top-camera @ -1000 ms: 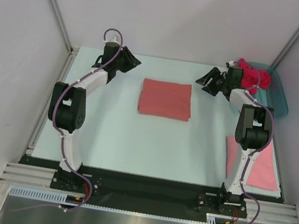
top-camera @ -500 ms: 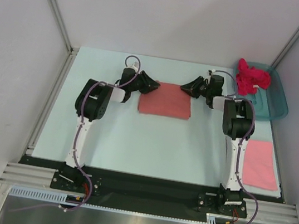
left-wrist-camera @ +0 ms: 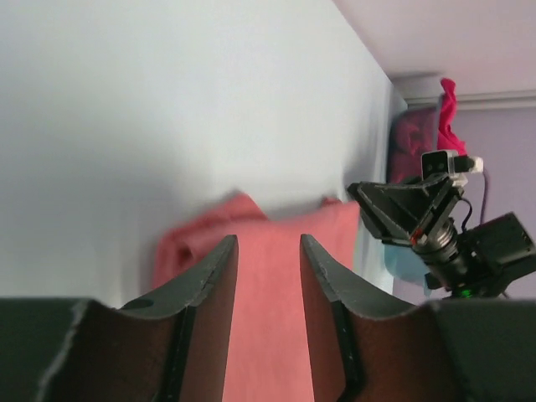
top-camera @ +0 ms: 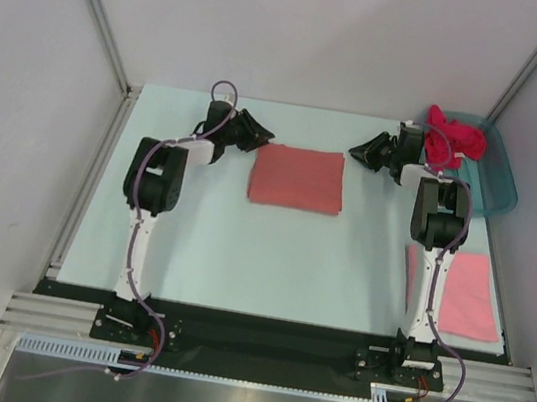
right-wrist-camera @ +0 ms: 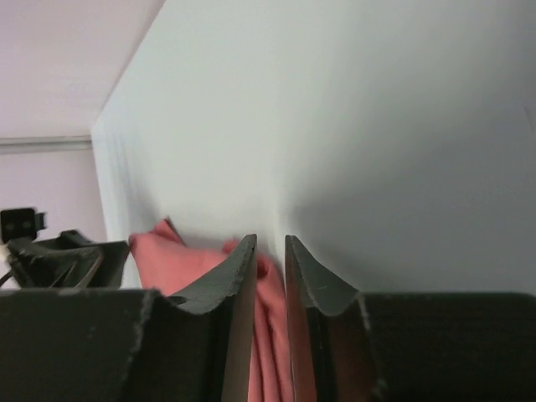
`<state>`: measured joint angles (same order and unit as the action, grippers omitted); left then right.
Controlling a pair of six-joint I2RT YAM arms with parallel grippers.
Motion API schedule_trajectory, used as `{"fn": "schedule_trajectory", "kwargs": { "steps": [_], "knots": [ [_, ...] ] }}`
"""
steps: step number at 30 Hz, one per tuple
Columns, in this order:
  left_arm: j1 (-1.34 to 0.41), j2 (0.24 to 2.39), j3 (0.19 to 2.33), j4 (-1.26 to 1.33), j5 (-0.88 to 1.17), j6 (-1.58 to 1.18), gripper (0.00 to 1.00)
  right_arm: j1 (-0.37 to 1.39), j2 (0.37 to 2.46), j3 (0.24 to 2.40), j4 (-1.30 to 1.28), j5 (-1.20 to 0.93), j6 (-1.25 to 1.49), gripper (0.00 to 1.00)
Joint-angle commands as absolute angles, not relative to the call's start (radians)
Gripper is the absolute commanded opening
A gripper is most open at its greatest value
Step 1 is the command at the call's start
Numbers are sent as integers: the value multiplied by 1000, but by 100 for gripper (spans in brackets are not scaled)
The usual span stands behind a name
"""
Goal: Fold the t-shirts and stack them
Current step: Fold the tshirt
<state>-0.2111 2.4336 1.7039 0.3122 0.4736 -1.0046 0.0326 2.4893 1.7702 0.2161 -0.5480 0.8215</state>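
Observation:
A salmon-coral t-shirt (top-camera: 297, 177) lies folded into a flat rectangle at the table's far middle. My left gripper (top-camera: 257, 135) is just off its far left corner, open and empty. In the left wrist view (left-wrist-camera: 268, 239) the shirt (left-wrist-camera: 264, 327) shows between the jaws. My right gripper (top-camera: 360, 155) is just off the far right corner, jaws a narrow gap apart and empty. In the right wrist view (right-wrist-camera: 270, 239) the shirt's edge (right-wrist-camera: 167, 255) lies ahead. A lighter pink t-shirt (top-camera: 467, 291) lies folded at the near right. A magenta t-shirt (top-camera: 452, 137) is bunched in the tub.
A teal plastic tub (top-camera: 498, 185) stands at the far right corner. The pale table (top-camera: 241, 248) is walled by white panels at the back and both sides. The right arm's links stand over the pink shirt's left edge.
Both grippers first swung inward to the salmon shirt's far corners. They have now drawn back a little outward and away from it. The shirt lies as before.

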Motion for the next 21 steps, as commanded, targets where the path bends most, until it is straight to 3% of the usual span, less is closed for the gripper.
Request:
{"fn": "schedule_trajectory", "kwargs": {
  "steps": [1,5,10,13,17,21],
  "knots": [
    [-235,2176,1562,313,483,-901,41,38,2222,1715,83,-494,689,26],
    [-290,1982,1379,350,456,-856,42,72,1998,1535,22,-419,588,41],
    [-368,1930,1198,475,462,-908,41,159,1881,1332,148,-507,704,45],
    [-379,1976,1137,575,483,-965,39,214,1905,1225,314,-550,841,38],
    [-380,2073,1127,638,521,-982,38,242,2029,1121,658,-635,1044,17],
    [-362,2151,1128,580,554,-924,37,223,2146,1043,771,-676,1085,12]
  ]
}}
